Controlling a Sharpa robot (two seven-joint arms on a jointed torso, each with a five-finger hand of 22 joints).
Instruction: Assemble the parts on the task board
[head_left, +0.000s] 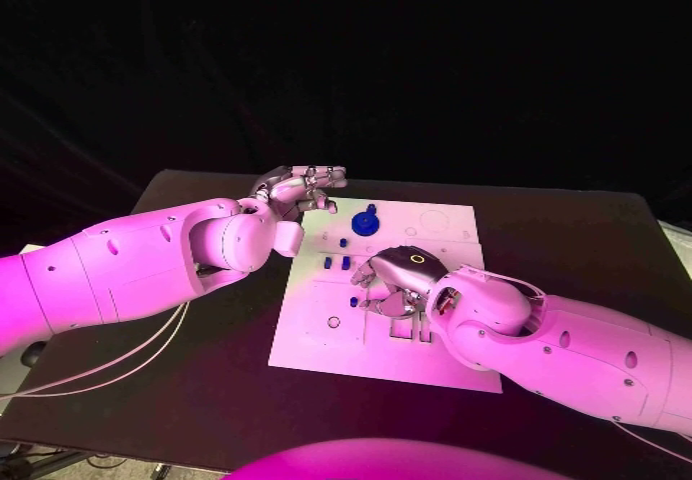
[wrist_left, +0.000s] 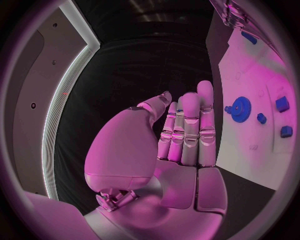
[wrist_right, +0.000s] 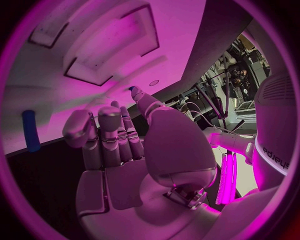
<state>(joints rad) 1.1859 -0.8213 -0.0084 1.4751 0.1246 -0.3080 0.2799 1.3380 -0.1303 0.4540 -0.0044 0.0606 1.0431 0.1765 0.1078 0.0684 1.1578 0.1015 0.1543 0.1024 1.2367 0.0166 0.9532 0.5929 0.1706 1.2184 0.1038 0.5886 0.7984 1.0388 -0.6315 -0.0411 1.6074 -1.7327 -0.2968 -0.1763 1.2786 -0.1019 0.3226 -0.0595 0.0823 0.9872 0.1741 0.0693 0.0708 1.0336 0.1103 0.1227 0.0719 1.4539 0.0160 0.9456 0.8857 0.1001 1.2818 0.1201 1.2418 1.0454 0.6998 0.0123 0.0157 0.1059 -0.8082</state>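
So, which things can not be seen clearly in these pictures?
- Head view: the right hand covers the middle of the task board, hiding whatever lies under it.
- Right wrist view: whether its fingers pinch something is too small to tell.
- Left wrist view: the blue gear shows, but its seating is unclear.

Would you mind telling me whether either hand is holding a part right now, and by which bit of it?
The left hand holds nothing; its fingers are straight beside the task board. The right hand is over the board, but whether it pinches a part cannot be told.
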